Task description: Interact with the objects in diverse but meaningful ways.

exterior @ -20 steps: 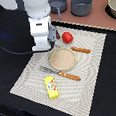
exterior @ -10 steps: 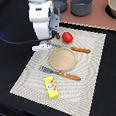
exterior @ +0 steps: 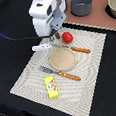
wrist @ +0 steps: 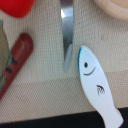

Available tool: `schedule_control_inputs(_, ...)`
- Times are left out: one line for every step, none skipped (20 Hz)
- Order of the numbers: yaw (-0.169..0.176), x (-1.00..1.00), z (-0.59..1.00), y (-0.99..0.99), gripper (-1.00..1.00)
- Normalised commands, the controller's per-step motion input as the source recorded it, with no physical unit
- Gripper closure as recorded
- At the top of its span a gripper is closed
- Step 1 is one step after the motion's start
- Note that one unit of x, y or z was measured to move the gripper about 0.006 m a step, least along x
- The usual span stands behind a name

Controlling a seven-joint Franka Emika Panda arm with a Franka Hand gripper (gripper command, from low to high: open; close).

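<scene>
A white fish-shaped oblong piece (exterior: 41,47) lies flat on the woven mat (exterior: 25,77) and fills much of the wrist view (wrist: 97,85). The red tomato ball (exterior: 67,37) sits just beyond the plate and also shows in the wrist view (wrist: 17,7). A dark brown stick (wrist: 17,55) lies beside the knife blade (wrist: 66,30). A yellow packet with red print (exterior: 51,87) lies at the mat's near edge. My gripper (exterior: 53,38) hangs above the mat between the white piece and the tomato, open and holding nothing.
A round tan plate (exterior: 61,57) is in the middle of the mat, with a wooden-handled knife (exterior: 79,50) behind it and a fork (exterior: 60,74) in front. Two grey pots (exterior: 82,2) (exterior: 112,6) stand at the back.
The arm has risen and shifted slightly toward the exterior view's right. The white piece stays on the mat.
</scene>
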Motion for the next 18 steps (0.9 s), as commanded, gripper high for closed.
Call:
schedule_control_inputs(-0.117, 0.75, 0.35, 0.29, -1.0)
schedule_control_inputs(-0.107, 0.76, 0.39, 0.33, -1.0)
schedule_control_inputs(-0.1, 0.76, 0.38, 0.35, -1.0)
schedule_control_inputs(-0.091, 0.78, 0.37, 0.36, -1.0)
schedule_control_inputs(-0.084, 0.78, 0.35, 0.37, -1.0)
schedule_control_inputs(-0.083, 0.78, 0.34, 0.38, -1.0)
schedule_control_inputs(-0.08, 0.78, 0.33, 0.38, -1.0)
schedule_control_inputs(-0.08, 0.77, 0.33, 0.37, -1.0)
schedule_control_inputs(-0.08, 0.76, 0.32, 0.37, -1.0)
schedule_control_inputs(-0.077, 0.75, 0.31, 0.39, -1.0)
schedule_control_inputs(-0.077, 0.74, 0.31, 0.39, -1.0)
schedule_control_inputs(-0.078, 0.73, 0.29, 0.39, -1.0)
schedule_control_inputs(-0.072, 0.72, 0.24, 0.4, -1.0)
schedule_control_inputs(-0.073, 0.71, 0.18, 0.39, -1.0)
schedule_control_inputs(-0.076, 0.7, 0.12, 0.36, -1.0)
schedule_control_inputs(-0.074, 0.69, 0.07, 0.34, -1.0)
schedule_control_inputs(-0.063, 0.62, 0.02, 0.26, -1.0)
schedule_control_inputs(-0.035, 0.47, 0.0, 0.15, -1.0)
